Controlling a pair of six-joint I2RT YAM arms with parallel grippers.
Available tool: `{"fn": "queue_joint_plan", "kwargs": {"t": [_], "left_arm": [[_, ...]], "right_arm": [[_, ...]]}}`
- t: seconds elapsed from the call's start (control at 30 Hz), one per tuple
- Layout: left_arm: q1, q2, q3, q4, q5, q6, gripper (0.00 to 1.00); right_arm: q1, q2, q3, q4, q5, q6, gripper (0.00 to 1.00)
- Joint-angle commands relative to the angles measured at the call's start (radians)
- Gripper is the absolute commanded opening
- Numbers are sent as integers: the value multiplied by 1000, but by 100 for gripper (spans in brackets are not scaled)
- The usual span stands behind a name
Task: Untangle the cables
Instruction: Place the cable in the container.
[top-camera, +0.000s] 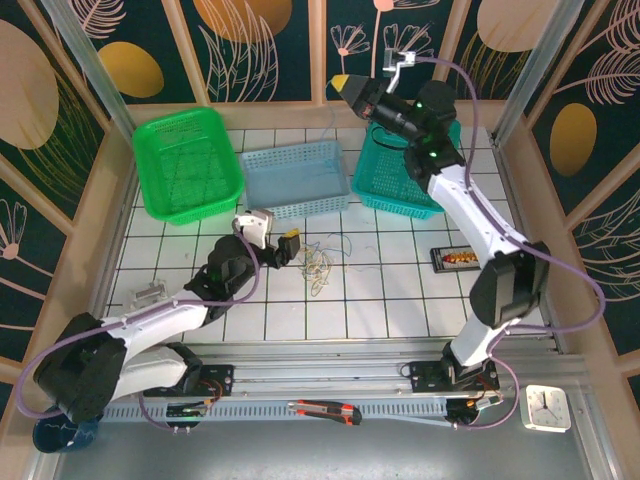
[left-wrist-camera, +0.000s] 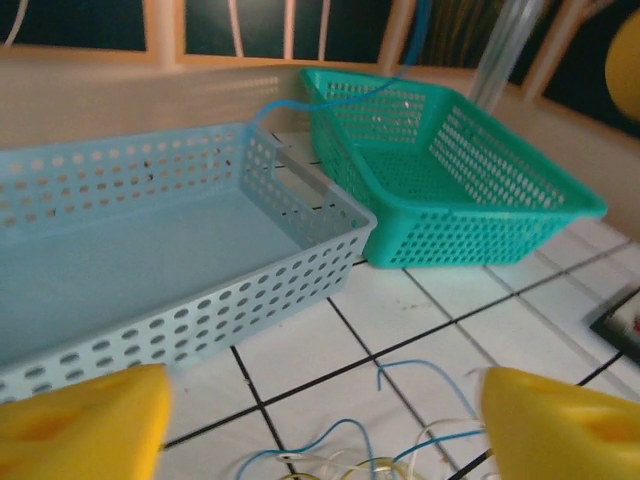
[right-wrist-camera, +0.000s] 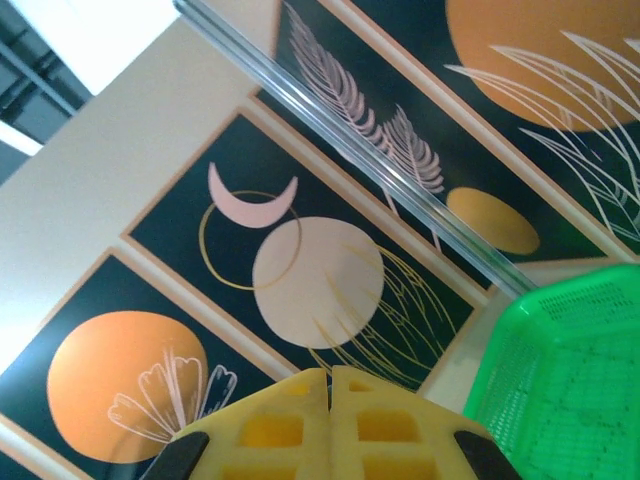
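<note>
The left tool (top-camera: 292, 246) sits low over the middle of the counter (top-camera: 400, 300), its jaws spread wide. In its wrist view its two yellow fingers (left-wrist-camera: 80, 425) stand far apart at the bottom corners, gripping nothing. The cables (top-camera: 322, 262) lie just beyond its tips as a small loose tangle of thin loops on the white tiles. In the wrist view, blue and pale strands of them (left-wrist-camera: 350, 455) curl between the fingers.

The right tool (top-camera: 345, 85) is raised high over the counter's far edge. Its yellow fingers (right-wrist-camera: 300, 420) are pressed together, and I cannot tell whether anything is pinched between them.

Along the far edge stand three baskets:
- a green basket (top-camera: 188, 163) at the left;
- a pale blue basket (top-camera: 295, 178) in the middle;
- a teal basket (top-camera: 405, 170) at the right.

A thin blue wire (left-wrist-camera: 320, 97) arcs over the pale blue basket's corner toward the teal one. Near the right edge lies a small black box (top-camera: 460, 258).
</note>
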Motion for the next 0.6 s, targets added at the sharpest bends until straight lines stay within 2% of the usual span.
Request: {"fn": "queue_joint_plan", "kwargs": {"t": [0.0,0.07,0.4,0.57], "left_arm": [[10,-50,21,-68,-44,-106,93],[14,-81,21,-90,-60,-143,99],[48,-162,69,-198,-90,-257,99],[58,-158,99,-213,-101,-282,99]], "right_arm": [[10,55,70,64,-26,19,0],[19,101,95,66,-31,18,0],[70,361,231,-35,-32,-83,0],[106,498,309,-184,-29,-199,0]]}}
